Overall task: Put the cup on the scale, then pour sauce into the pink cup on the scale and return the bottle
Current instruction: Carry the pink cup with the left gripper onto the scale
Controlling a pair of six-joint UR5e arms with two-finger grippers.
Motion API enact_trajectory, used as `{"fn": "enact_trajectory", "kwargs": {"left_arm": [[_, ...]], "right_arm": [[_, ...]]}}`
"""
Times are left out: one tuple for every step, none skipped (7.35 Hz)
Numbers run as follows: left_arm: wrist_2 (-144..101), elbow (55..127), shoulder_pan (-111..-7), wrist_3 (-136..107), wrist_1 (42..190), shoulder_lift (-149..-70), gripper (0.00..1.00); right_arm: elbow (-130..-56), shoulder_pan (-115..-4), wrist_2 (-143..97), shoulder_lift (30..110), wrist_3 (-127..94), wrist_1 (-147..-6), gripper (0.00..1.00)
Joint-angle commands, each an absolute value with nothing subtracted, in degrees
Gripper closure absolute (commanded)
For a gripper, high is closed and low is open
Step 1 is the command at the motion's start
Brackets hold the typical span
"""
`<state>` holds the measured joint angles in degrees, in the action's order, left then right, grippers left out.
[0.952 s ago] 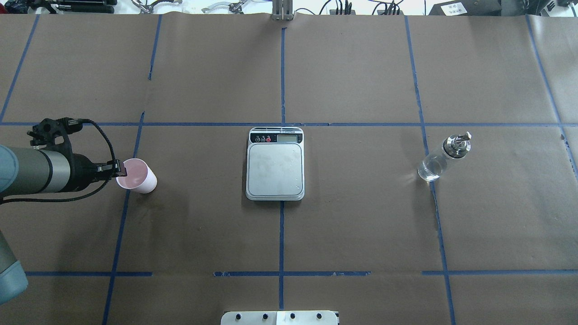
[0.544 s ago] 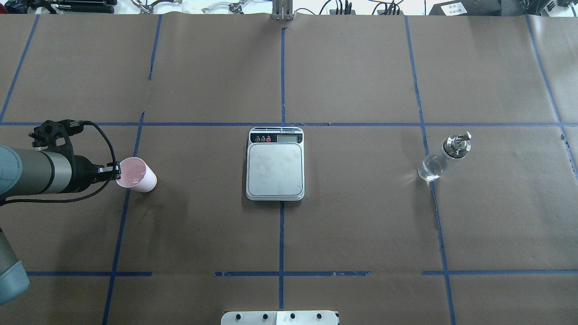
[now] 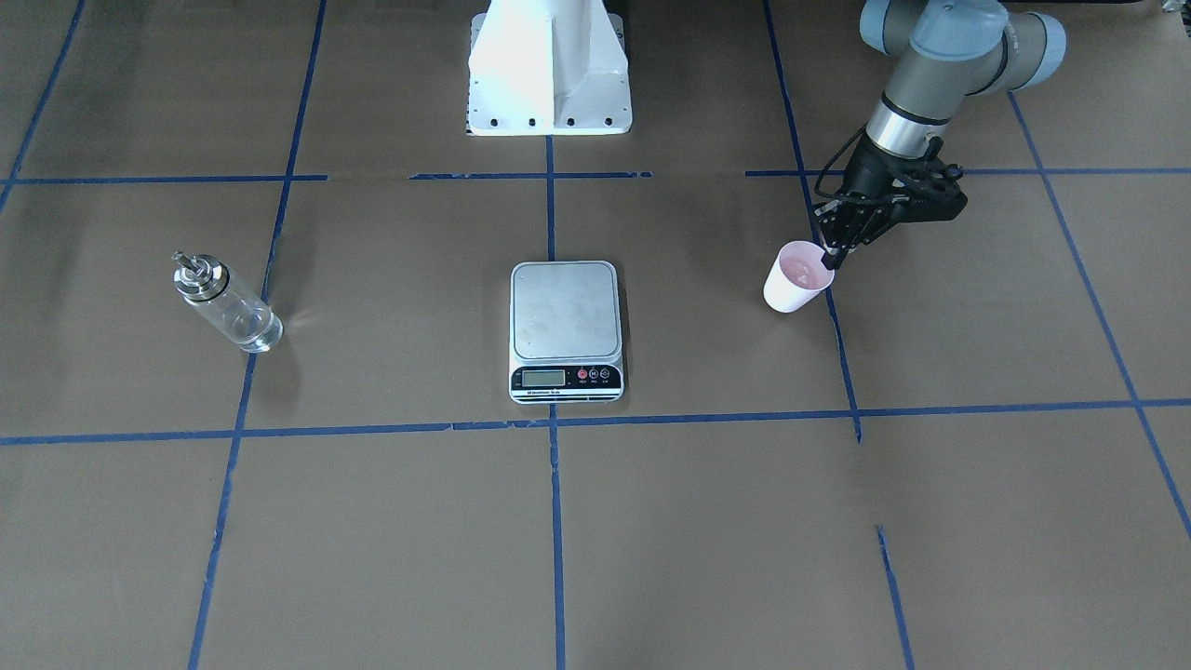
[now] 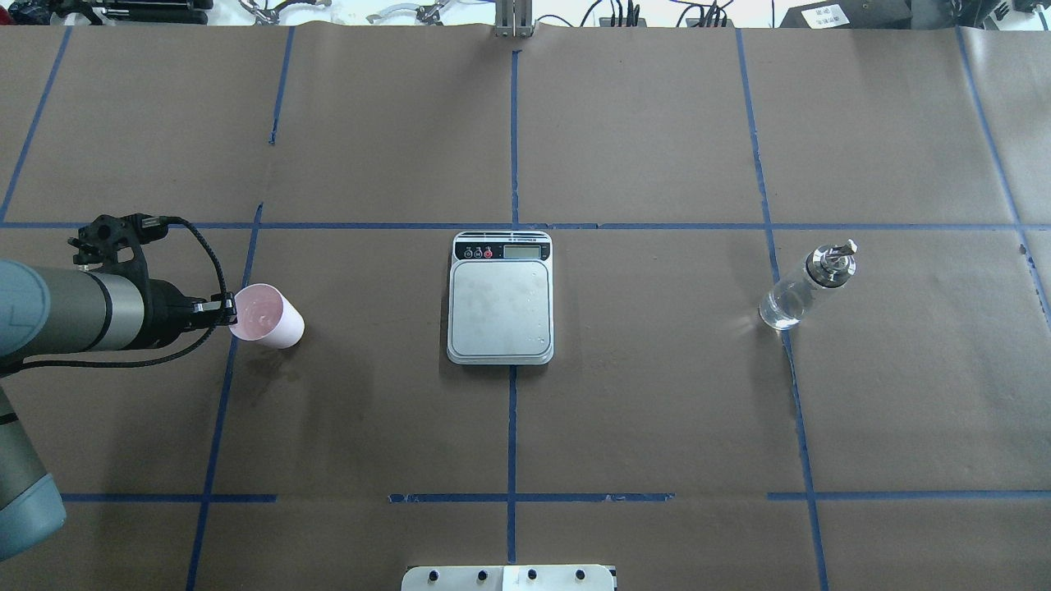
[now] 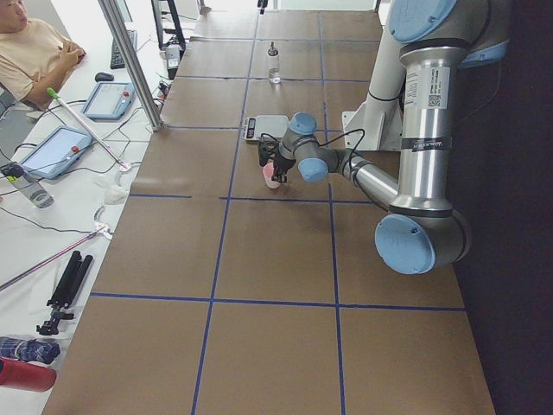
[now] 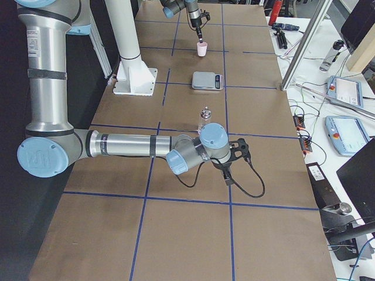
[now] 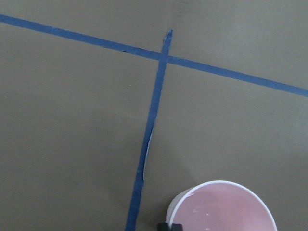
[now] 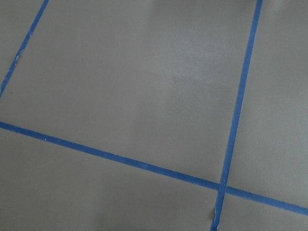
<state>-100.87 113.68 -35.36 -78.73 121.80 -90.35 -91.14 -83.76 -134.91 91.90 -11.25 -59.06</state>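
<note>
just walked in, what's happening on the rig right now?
The left gripper is pinching the rim of the pink cup, which is on the robot's left side, apart from the scale. The scale's platform has nothing on it, so the cup is not placed yet. The bottle stands upright on the robot's right side, with nothing touching it. The right gripper hangs over the table paper, apart from the bottle. I cannot tell whether it is open or shut.

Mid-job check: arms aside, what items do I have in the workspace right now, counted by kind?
cup: 1
scale: 1
bottle: 1
Total: 3
</note>
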Motion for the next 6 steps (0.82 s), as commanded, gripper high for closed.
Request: {"fn": "enact_trajectory", "kwargs": {"left_arm": [[-101.2, 114.9, -35.3, -78.7, 116.5, -96.7, 1.00], [-101.1, 114.8, -35.3, -79.1, 106.5, -105.3, 1.00], [-101.0, 114.2, -35.1, -79.3, 96.2, -114.1, 1.00], [-100.7, 113.7, -34.6, -79.3, 91.2, -119.1, 1.00], [-100.5, 112.3, -34.5, -79.2, 91.1, -121.4, 1.00], [-97.4, 108.3, -34.4, -79.1, 91.2, -125.2, 1.00]], "right_arm": [[-91.1, -83.8, -134.9, 92.0, -11.3, -59.1, 0.00], [-91.1, -83.8, -134.9, 92.0, -11.3, -59.1, 0.00], [-91.1, -83.8, -135.0, 92.1, -11.3, -59.1, 0.00], [-91.1, -83.8, -134.9, 92.2, -11.3, -59.1, 0.00], [-91.1, -83.8, -134.9, 92.2, -11.3, -59.1, 0.00], [-91.1, -83.8, -134.9, 92.2, -11.3, -59.1, 0.00]]}}
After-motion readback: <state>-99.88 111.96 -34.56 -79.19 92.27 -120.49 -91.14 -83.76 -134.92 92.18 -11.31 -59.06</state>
